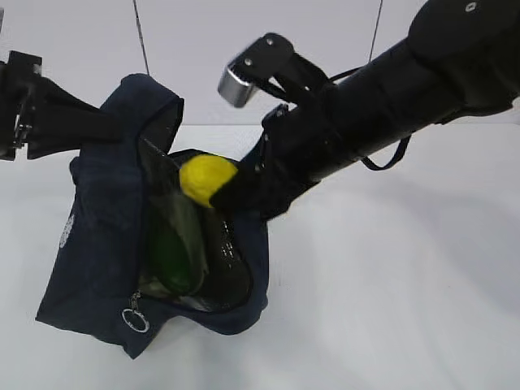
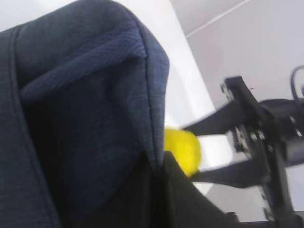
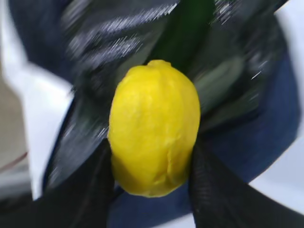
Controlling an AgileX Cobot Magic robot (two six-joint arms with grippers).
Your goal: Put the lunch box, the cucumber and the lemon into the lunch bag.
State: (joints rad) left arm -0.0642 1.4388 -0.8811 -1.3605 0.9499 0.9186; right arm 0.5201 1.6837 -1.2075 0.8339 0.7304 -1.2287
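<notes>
The cucumber [image 1: 171, 258] is seen inside the open bag [image 1: 93, 244]. The lemon [image 1: 207, 179] is gripped by the right gripper [image 1: 221, 188] at the bag mouth, arm slanted down. The bag top is pinched by the closed left gripper [image 1: 110, 123].

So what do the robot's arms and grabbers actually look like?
Both arms are matt black. The right arm is a thick round tube with a thin black cable looping beneath it and a silver-rimmed camera block on its wrist. The right gripper has two flat, slim black fingers on a black bracket with small screws. The left gripper is black too.
</notes>
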